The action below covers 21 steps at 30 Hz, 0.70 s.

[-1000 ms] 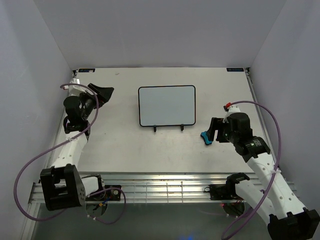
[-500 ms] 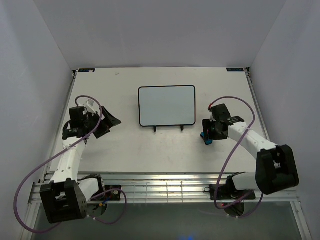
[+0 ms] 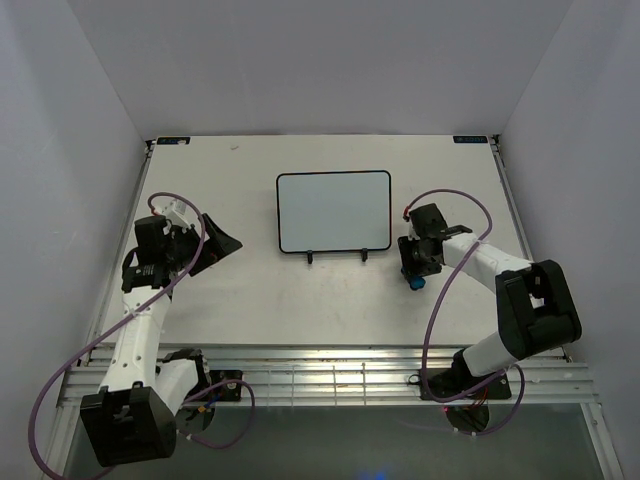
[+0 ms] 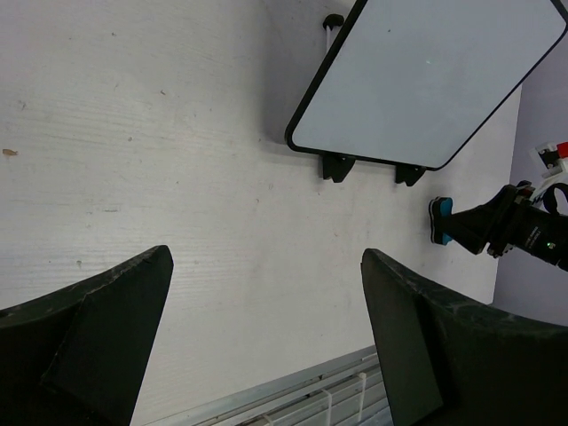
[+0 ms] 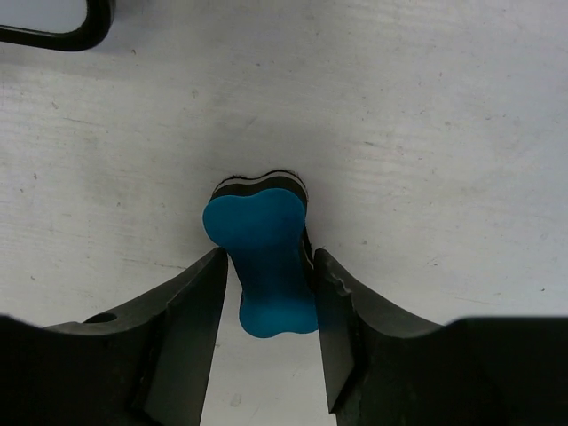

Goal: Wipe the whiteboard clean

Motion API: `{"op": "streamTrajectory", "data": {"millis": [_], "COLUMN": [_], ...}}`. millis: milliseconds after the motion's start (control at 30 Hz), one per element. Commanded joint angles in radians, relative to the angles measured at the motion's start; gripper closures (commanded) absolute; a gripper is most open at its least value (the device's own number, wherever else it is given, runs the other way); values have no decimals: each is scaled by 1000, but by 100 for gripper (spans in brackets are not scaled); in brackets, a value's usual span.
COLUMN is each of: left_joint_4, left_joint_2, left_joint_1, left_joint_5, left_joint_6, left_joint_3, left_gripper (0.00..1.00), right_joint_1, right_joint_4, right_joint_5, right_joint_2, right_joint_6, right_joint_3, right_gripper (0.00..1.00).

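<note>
Right gripper (image 5: 268, 257): pinching the blue eraser (image 5: 257, 222). The wrist view shows a finger (image 5: 191, 311) against each long side, with the eraser lying flat on the table (image 3: 250, 290). Contact on the left finger looks slight, and I can't judge how firm the squeeze is. From overhead, this gripper (image 3: 415, 270) sits low on the right half of the table with the eraser (image 3: 415, 283) poking out on its near side. It is just right of, and a little nearer than, the whiteboard's near right corner, not touching it. Left gripper (image 4: 266, 257): spread wide, nothing between the fingers, hanging over bare tabletop on the left side (image 3: 222, 243) and pointed toward the middle. Whiteboard (image 3: 333, 210): middle of the table toward the far edge, between the two arms, propped on a thin black wire stand (image 3: 310, 258) whose two feet show at its near edge. Its surface reads blank white in both the overhead and left wrist views (image 4: 426, 80).
</note>
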Motion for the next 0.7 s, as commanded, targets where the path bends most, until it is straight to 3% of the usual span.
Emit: {"op": "streamTrajectory", "data": {"millis": [0,167,400,500,667], "left_joint_4": [5,14,17,17,14], "left_joint_2": [-12,-10,-30,-32,-44], "left_joint_1": [-6,-9,-9,-10,-10], "left_joint_5": [26,44,23,18,0], "left_joint_6": [17,16,8,6,0], "left_joint_3": [-3,-9,-11,-13,-13], "left_gripper": [2,2,2,2,2], "right_joint_1": [26,75,286,372,492], "right_joint_4": [36,42,13,-12,51], "right_joint_5": [49,109,144,149,205], "right_joint_2": [9,-25,-97,-83,94], "right_joint_6": [-5,14,95,114,45], "right_joint_3": [28,35,122,239,494], "right_gripper": [51,70,73,73,73]}}
